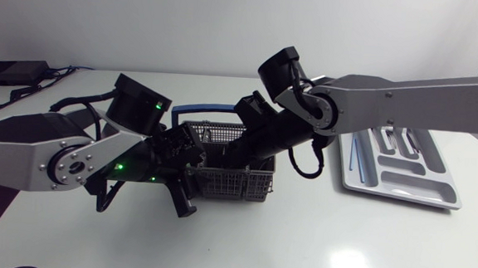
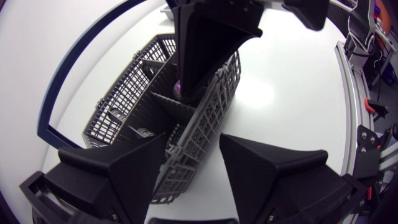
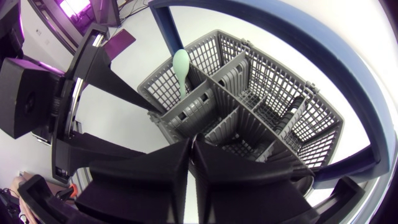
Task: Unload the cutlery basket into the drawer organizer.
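Basically a white glossy table (image 1: pixel 299 246) with soft glare patches. Left arm (image 1: pixel 47 151) and right arm (image 1: pixel 407 99), silver-grey links with black joints, meet over the middle.

Cutlery basket (image 1: pixel 236 182) sits directly under both grippers: grey plastic mesh, rectangular, split by solid dividers into several compartments, with a blue hoop handle (image 1: pixel 199 109) standing up above it. Drawer organizer (image 1: pixel 402 190) is well apart from both grippers, out past the right arm's elbow: pale grey moulded tray with long slots, and some dark cutlery (image 1: pixel 392 142) lying in them.

Left gripper (image 2: pixel 193 140): matte black wedge fingers spread wide, straddling the basket's end wall, one finger over the inside and one outside. Right gripper (image 3: pixel 191 144): fingers pressed together, pointing down into a compartment near the basket's middle.

Pale green rounded piece (image 3: pixel 181 65) stands upright in a corner compartment ahead of the right gripper, close to the left gripper's finger. Small purple thing (image 2: pixel 178 88) shows at the right gripper's tip; cannot tell if it is held.
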{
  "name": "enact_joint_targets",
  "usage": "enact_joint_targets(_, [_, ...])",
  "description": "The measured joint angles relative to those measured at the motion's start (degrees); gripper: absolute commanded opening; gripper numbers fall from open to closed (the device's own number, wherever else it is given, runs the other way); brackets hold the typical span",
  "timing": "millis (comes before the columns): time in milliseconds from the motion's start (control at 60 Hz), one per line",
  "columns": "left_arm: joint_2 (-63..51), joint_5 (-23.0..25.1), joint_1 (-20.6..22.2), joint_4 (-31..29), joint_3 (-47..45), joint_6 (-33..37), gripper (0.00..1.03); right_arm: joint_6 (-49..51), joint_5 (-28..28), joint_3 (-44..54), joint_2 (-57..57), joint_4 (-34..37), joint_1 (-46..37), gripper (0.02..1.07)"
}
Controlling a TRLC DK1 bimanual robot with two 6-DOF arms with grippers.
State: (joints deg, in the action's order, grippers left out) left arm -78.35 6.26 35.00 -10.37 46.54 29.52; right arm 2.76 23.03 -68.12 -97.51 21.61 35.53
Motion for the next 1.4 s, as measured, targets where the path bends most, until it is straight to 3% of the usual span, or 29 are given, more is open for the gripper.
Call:
enact_joint_targets(317, [0.00, 0.20, 1.16, 1.09, -0.11, 0.00, 0.60, -0.04, 3.34, 1.95, 4.55, -0.68, -1.22, 0.08])
enact_joint_targets(533, [0.00, 0.15, 2.25, 1.27, -0.11, 0.00, 0.60, -1.36, 10.88, 2.38, 8.72, -0.31, -5.09, 0.08])
enact_joint_targets(983, [0.00, -0.72, 4.15, 1.27, -0.11, -0.87, 0.60, -2.78, 25.16, 1.84, 18.69, 15.21, -14.88, 0.08])
enact_joint_targets(1167, [0.00, -0.72, 4.24, 1.27, -0.11, -1.05, 0.60, -0.81, 25.11, 0.57, 23.74, 24.20, -18.95, 0.08])
enact_joint_targets(1400, [-0.07, -0.94, 5.14, -1.90, 1.46, -3.61, 0.60, 7.32, 15.98, 0.46, 29.18, 34.34, -29.05, 0.08])
